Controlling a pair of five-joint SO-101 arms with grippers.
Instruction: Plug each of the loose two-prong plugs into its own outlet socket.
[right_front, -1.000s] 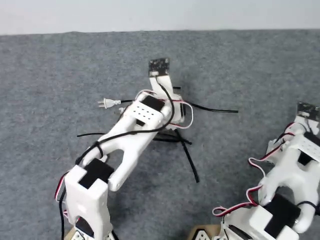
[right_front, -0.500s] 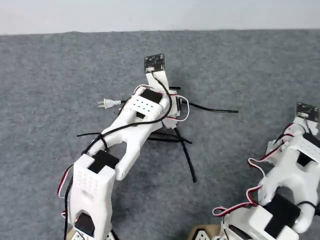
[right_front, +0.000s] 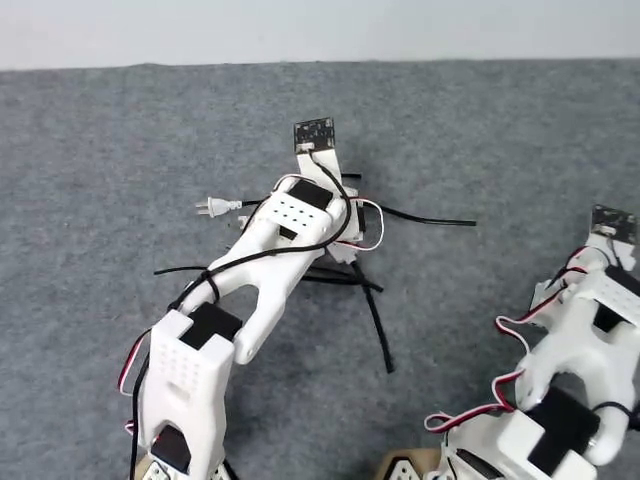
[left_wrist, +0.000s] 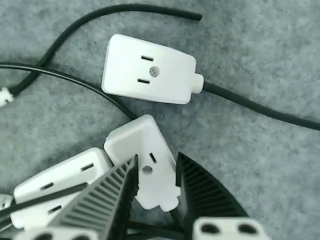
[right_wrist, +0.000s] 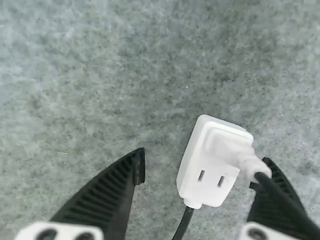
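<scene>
My left gripper (left_wrist: 156, 161) is shut on a white outlet socket (left_wrist: 142, 145) lying on the grey carpet, one finger on each side of it. A second socket (left_wrist: 150, 70) with a black cord lies just beyond, and a third (left_wrist: 60, 182) lies beside the held one. In the high view the left arm (right_front: 290, 220) stretches over this tangle, and a loose white two-prong plug (right_front: 213, 207) lies to its left. My right gripper (right_wrist: 202, 160) is open, with another white socket (right_wrist: 212, 157) on the carpet between its fingers, close to one of them.
Black cords (right_front: 370, 300) run out from under the left arm toward the middle and right of the carpet. The right arm (right_front: 590, 320) sits folded at the right edge. Bare carpet lies at the far left and far right.
The left wrist shifted slightly left and away, then came partly back. The loose black cord end below it slid a little leftward. The right arm has not moved.
</scene>
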